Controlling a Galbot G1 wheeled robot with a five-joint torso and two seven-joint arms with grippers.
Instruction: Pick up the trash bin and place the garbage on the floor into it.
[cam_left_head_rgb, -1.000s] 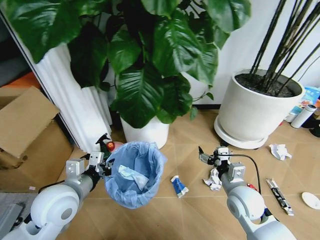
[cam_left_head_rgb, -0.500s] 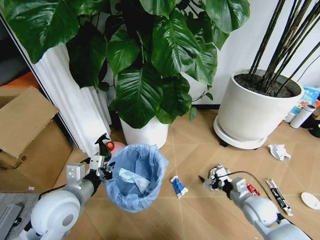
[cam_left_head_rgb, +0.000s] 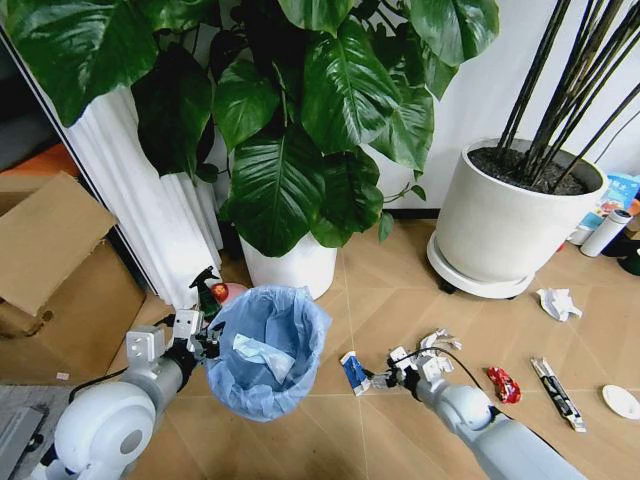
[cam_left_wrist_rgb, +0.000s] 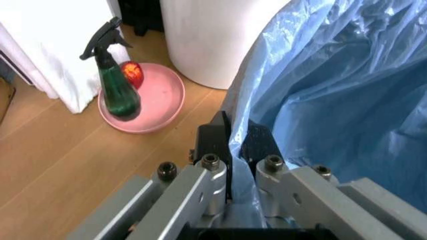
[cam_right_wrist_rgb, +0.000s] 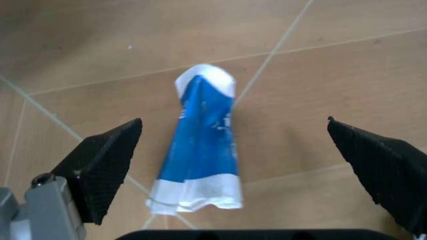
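The trash bin, lined with a crinkled light-blue bag, is held off the floor at its rim by the left gripper. In the left wrist view the left gripper is seen clenched on the bag-covered rim, one finger on each side of it. A crumpled white paper lies inside the bin.

The right gripper is lowered close to the floor, just beside the blue-white wrapper. In the right wrist view the right gripper is spread wide, with the blue-white wrapper lying flat on the tiles between its two dark fingertips and touched by neither.

More litter is scattered on the floor to the right: a crumpled white wad near the right arm, a red wrapper, a dark narrow wrapper, another white paper wad and a white disc.

Behind the bin a green spray bottle stands on a pink saucer next to a white plant pot.
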